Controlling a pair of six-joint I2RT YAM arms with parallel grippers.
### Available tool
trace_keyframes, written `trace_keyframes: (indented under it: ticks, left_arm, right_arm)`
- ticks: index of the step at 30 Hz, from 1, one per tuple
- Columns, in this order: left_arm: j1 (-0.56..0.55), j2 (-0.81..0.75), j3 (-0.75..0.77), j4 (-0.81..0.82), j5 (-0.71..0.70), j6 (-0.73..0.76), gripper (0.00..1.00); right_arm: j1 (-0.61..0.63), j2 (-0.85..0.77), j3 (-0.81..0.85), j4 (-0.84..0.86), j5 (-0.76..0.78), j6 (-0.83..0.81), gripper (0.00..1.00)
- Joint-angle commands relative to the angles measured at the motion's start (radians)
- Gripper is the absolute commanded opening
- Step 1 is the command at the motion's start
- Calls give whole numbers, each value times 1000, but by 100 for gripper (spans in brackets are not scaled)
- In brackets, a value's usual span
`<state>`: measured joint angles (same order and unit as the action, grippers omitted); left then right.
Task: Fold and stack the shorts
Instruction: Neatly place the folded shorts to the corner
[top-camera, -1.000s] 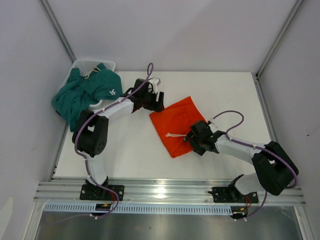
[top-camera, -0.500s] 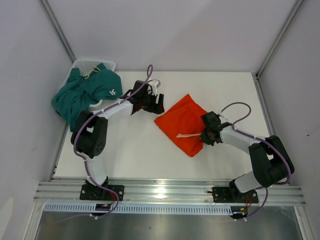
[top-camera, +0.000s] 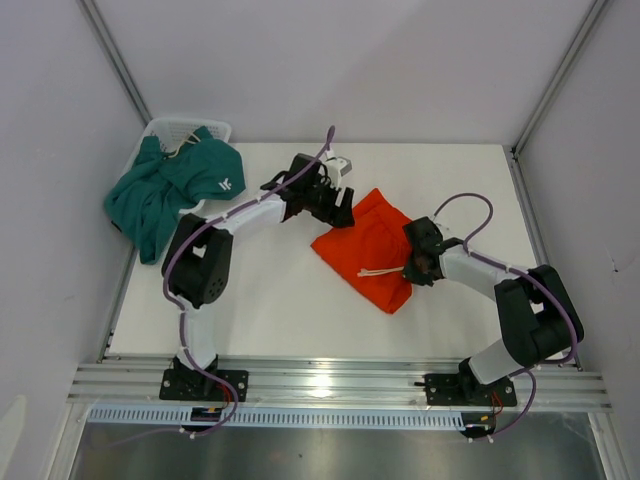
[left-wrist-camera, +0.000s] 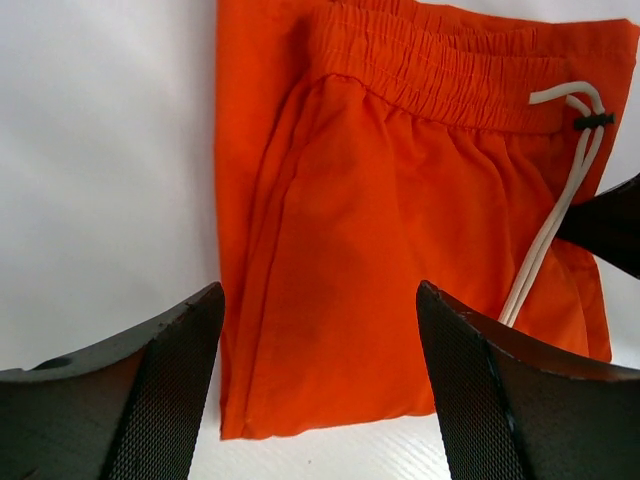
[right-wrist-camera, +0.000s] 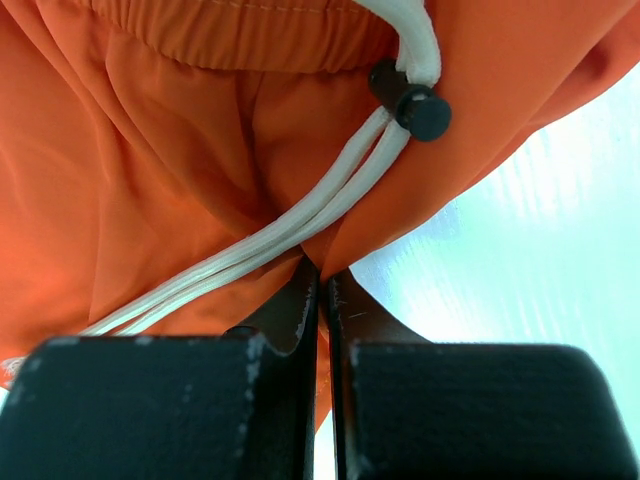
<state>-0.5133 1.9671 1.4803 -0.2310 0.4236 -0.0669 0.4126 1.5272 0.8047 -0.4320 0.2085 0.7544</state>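
At the far left, the soft teal green shorts (top-camera: 170, 195) lie in a crumpled heap, hanging over the rim of the white plastic mesh basket (top-camera: 190, 128). Nothing is touching them.

To their right, the left gripper (top-camera: 335, 208) hangs just above the far left edge of the soft bright orange shorts (top-camera: 365, 250). Its two black fingers are spread wide and hold nothing.

The orange shorts lie flat in the middle of the smooth white table (top-camera: 260, 300). Their stretchy waistband is on the right side, and the thin white drawstring (top-camera: 380, 271) lies across them.

On the right, the right gripper (top-camera: 412, 266) is squeezed tight on the edge of the orange shorts. It pinches the cloth just beside the drawstring and its little black toggle (right-wrist-camera: 415, 105).

The step in hand looks like folding the orange shorts. Next, I think the right gripper needs to keep hold of its pinched edge. The left gripper could come down and hold the other side so the cloth does not slide. The teal shorts are not yet folded, so the job looks early.
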Motion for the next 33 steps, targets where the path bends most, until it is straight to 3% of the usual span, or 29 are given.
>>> trace_keyframes:
  ticks: [1,9,15,23,24,25,28,33]
  left_arm:
    - [-11,50,79,-74,-8,39,79]
    - [-11,186,204,-168,-129,-10,77]
    - [-11,289,302,-261,-192,-43,68]
    - [-22,337,282,-226,-132,-100,34]
    - [-25,335,261,-219,-134,-106,29]
    - [-34,334,250,-203,-137,-129,17]
    - [-54,271,125,-90,-167,-218,3]
    - [-125,93,-188,119,-293,-384,0]
  right_arm:
    - [-6,21,11,-4,9,-32,0]
    - [-9,2,33,-30,28,-41,0]
    - [-15,-16,34,-37,28,-52,0]
    - [-32,-19,54,-60,51,-63,0]
    - [-40,-18,59,-71,57,-64,0]
    - [-46,-16,68,-82,66,-58,0]
    - [-86,-13,85,-111,88,-38,0]
    - [-184,17,157,-204,187,16,0]
